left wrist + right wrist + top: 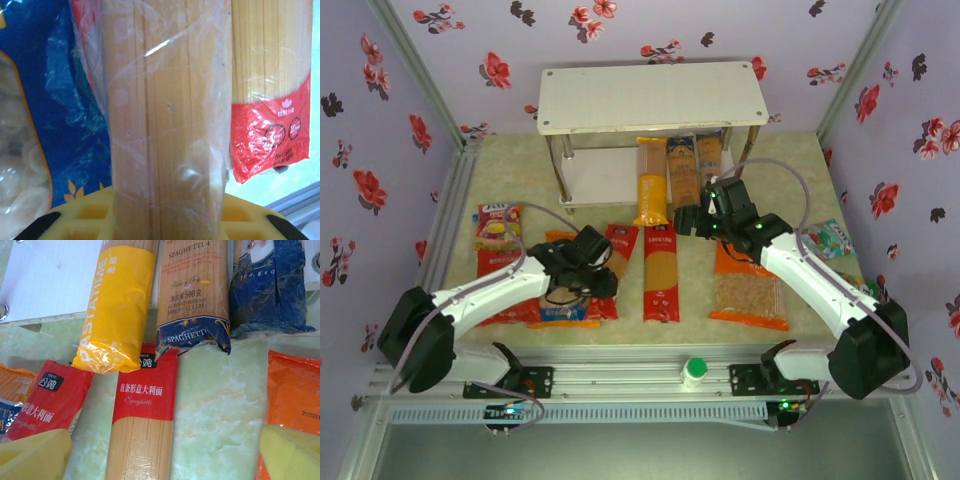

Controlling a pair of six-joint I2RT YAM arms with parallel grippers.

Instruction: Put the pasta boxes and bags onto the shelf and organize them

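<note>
A: Anything on the shelf [650, 95] yet?

B: Three long packs on the lower board [592, 178], side by side: yellow pack [117, 305] leftmost, then middle blue pack [192, 295] with a clear window, then right blue pack [270, 285]. Near ends jutting past the front edge onto the table [692, 285].

A: And off it?

B: Flat on the table: one red spaghetti pack [660, 275] in the centre, a second red pack [620, 245] just to its left. On the right, orange bag [750, 290]. On the left, red bag [495, 265] and blue bag with orange edges [563, 312]. Beyond the red bag, a small snack packet [497, 225]; by the right wall, a small teal packet [832, 238].

A: Hard to make out anywhere?

B: Plenty. Far ends of the shelved packs tucked beneath the top board. Red and blue bags mostly covered by the left arm. Left wrist view pressed so close as to blur the wrapper.

A: Left gripper [167, 222]?

B: Down on the second red pack, yellow pads [85, 215] on either side of it, narrowed nearly to its width. Clamped or just resting alongside: cannot tell.

A: Right gripper [165, 452]?

B: Spread wide, grasping nothing, hovering just in front of the shelf with the centre red pack's top end below it.
</note>
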